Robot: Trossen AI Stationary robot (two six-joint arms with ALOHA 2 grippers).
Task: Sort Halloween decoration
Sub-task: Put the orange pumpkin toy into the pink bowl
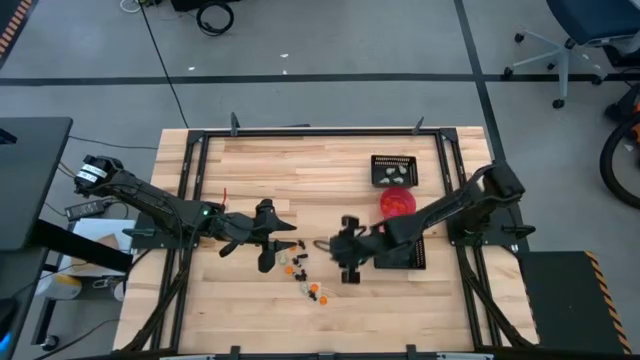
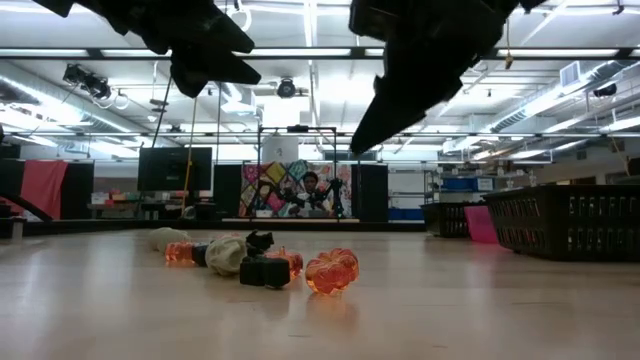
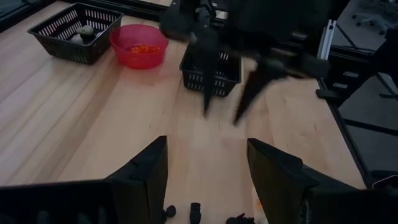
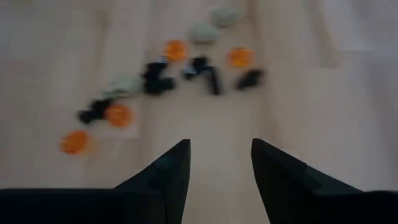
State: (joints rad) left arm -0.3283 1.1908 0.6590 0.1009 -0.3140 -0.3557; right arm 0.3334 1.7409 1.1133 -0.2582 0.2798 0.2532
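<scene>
Item: trinkets (image 1: 303, 275), orange, black and pale cream.

Unsorted: I count a loose cluster on the bare table (image 1: 300, 170), between my two end effectors and a little toward the near edge. The right wrist view shows about a dozen pieces scattered just ahead of the right fingers (image 4: 168, 171); the exact count is blurred.

Sorted so far: some orange bits lie in the pink bowl (image 3: 138, 46); a few pale pieces sit in the far tray (image 3: 74, 31). Both are beyond my right end effector (image 1: 343, 250). The near tray (image 3: 211, 71) lies under the right arm; I cannot see its contents.

Left end effector (image 1: 267, 240): fingers apart, empty, hovering above the table beside the cluster.

Right end effector: fingers apart, empty, raised over the table, facing the cluster.

Judgement: sorting begun, most of it left; nothing is in hand at present.
</scene>
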